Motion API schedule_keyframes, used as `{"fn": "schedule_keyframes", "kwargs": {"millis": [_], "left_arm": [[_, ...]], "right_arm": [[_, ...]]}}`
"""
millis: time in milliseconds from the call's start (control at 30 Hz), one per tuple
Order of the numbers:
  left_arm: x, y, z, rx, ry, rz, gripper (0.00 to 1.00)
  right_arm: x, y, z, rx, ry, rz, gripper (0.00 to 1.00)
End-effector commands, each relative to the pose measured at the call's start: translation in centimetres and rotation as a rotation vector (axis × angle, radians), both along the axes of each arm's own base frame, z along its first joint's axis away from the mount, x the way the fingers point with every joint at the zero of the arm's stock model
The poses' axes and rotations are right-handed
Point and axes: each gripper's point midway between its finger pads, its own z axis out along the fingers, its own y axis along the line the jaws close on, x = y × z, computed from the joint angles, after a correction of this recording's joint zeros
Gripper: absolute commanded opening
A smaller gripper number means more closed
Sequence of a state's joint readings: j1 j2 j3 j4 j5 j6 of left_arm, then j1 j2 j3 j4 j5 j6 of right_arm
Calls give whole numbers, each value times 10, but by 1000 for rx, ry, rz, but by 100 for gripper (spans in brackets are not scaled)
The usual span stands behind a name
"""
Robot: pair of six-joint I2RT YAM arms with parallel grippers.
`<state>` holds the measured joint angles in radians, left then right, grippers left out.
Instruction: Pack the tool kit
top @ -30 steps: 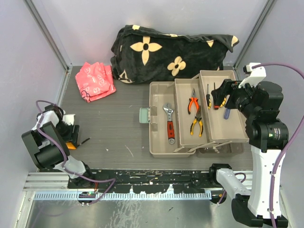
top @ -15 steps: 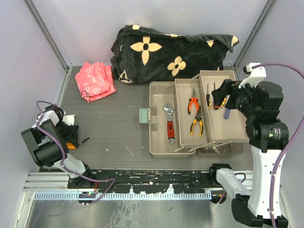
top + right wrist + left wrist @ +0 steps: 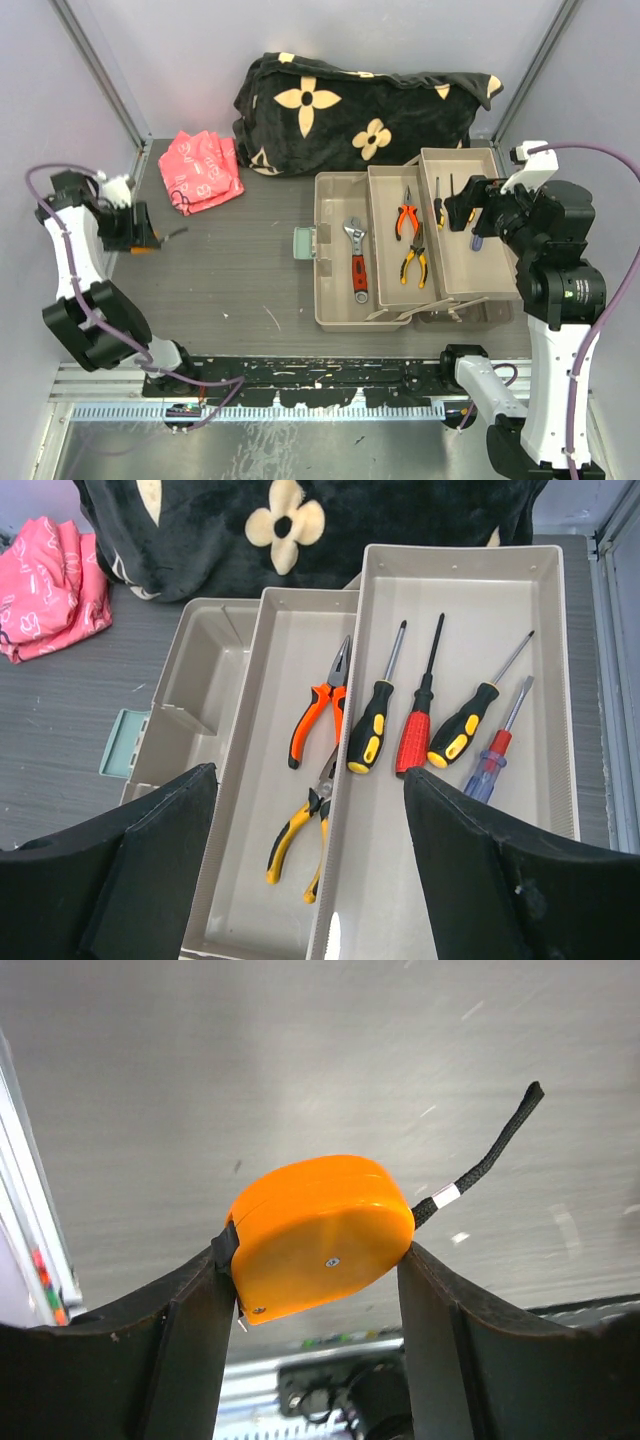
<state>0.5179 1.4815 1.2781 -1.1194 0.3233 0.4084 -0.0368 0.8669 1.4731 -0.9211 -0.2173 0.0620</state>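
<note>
The left fingers (image 3: 190,1340) are clamped on the two sides of the orange tape (image 3: 320,1225), its black strap hanging free. They hold it up off the bench (image 3: 240,270) at the far left, well apart from the box (image 3: 322,250). The right fingers (image 3: 150,860) stand wide apart with nothing between them, hovering over the right tray (image 3: 490,260).

The box lies open with both trays folded out. The wrench (image 3: 357,258) is in the base, two pliers (image 3: 407,222) are in the middle tray (image 3: 385,180), and four screwdrivers (image 3: 420,730) are in the right tray. The tape looks like the last loose tool. By my reading, most of the packing is done. What is left is carrying the tape across, dropping it into a compartment, then folding the trays in and closing the box.
</note>
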Motion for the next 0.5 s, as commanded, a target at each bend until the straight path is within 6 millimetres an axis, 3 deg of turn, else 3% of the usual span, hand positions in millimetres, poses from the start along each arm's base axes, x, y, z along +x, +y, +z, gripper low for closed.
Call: {"fn": "schedule_keyframes", "kwargs": {"millis": [0, 100, 200, 333, 467], "left_arm": [[30, -84, 118, -270, -329, -112, 36], [45, -147, 170, -361, -449, -208, 38], [58, -210, 208, -439, -554, -312, 39], [66, -293, 229, -557, -570, -420, 39], [57, -366, 234, -639, -552, -546, 38]], "right_arm": [[2, 4, 10, 18, -53, 19, 80], [-2, 6, 12, 23, -63, 25, 81], [-9, 6, 15, 23, -74, 22, 81], [-19, 0, 13, 10, -83, -7, 80], [-27, -2, 1, -3, -64, -20, 80]]}}
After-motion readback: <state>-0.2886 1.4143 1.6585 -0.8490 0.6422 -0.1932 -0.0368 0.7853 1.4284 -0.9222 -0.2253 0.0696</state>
